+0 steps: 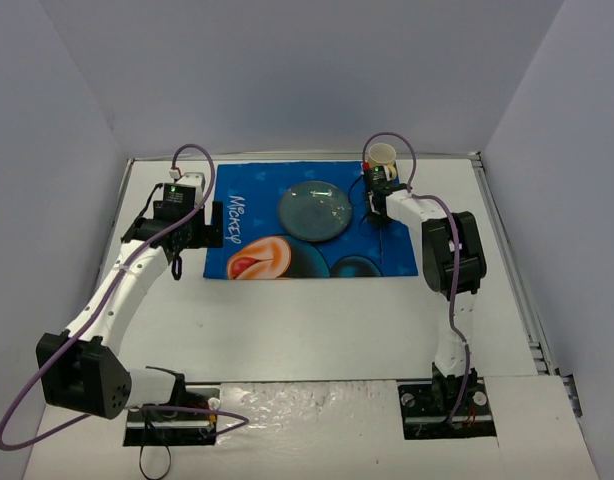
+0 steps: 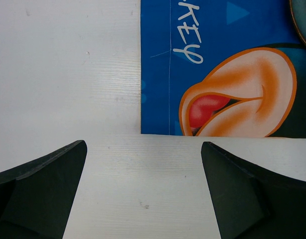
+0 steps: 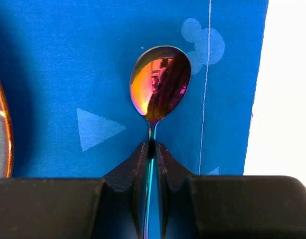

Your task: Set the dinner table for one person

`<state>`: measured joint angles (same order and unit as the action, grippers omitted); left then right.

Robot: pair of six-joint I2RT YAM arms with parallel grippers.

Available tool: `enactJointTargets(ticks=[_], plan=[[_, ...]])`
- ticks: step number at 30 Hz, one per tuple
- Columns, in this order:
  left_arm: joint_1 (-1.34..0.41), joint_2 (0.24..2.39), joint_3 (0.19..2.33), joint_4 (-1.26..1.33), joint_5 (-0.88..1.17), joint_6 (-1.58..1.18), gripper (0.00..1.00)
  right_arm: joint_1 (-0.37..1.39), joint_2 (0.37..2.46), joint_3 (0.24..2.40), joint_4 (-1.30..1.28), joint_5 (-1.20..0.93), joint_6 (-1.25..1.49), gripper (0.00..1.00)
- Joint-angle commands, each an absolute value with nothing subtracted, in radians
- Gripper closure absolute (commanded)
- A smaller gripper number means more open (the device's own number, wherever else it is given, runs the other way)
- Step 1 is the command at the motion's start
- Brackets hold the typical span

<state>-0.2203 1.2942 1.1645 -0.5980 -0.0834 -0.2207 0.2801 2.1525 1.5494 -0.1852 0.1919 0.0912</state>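
Top external view: the white counter [image 1: 317,320] fills the floor of the walled enclosure, metal rails along its edges, and both arm bases are bolted at its near edge. A blue cartoon placemat [image 1: 287,175] lies flat on the far middle part of it. A round, dark glassy plate [image 1: 315,211] sits on the placemat, slightly right of its centre. A pale cup [image 1: 382,155] stands upright at the placemat's far right corner; whether it is on the mat or just off it, I cannot tell. Right wrist view: the right pincer [image 3: 151,147] is narrow, its two tips closed on the thin handle of a spoon [image 3: 160,82] with a rainbow sheen. The spoon's bowl faces up and points away from the pincer, over the blue placemat between the plate's rim at the left and the placemat's right edge. Whether the bowl rests on the mat or hangs just above it is unclear. Bare counter shows past that edge. Left wrist view: the left pincer [image 2: 143,144] is wide, with nothing between its fingers [image 2: 43,189]. It hangs over bare counter just beside the placemat's left edge, with a corner of the mat ahead of it. A sliver of the plate's rim shows in the upper right corner of this view.
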Motion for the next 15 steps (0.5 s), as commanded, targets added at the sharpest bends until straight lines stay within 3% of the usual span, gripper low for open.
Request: enactJointTargets(ticks=[1,10,15], plan=[[-0.212,1.284,1.18,-0.577,-0.101,-0.218,0.03,0.273,2.135,1.58,-0.177,0.178,0.051,0.94],[-0.212,1.281,1.18,-0.577,-0.104,-0.216,0.03,0.273,2.138,1.577,-0.173,0.158,0.022,1.0],[-0.212,1.28,1.18,-0.578,-0.104,-0.216,0.03,0.269,2.133,1.577,-0.172,0.158,0.041,0.96]])
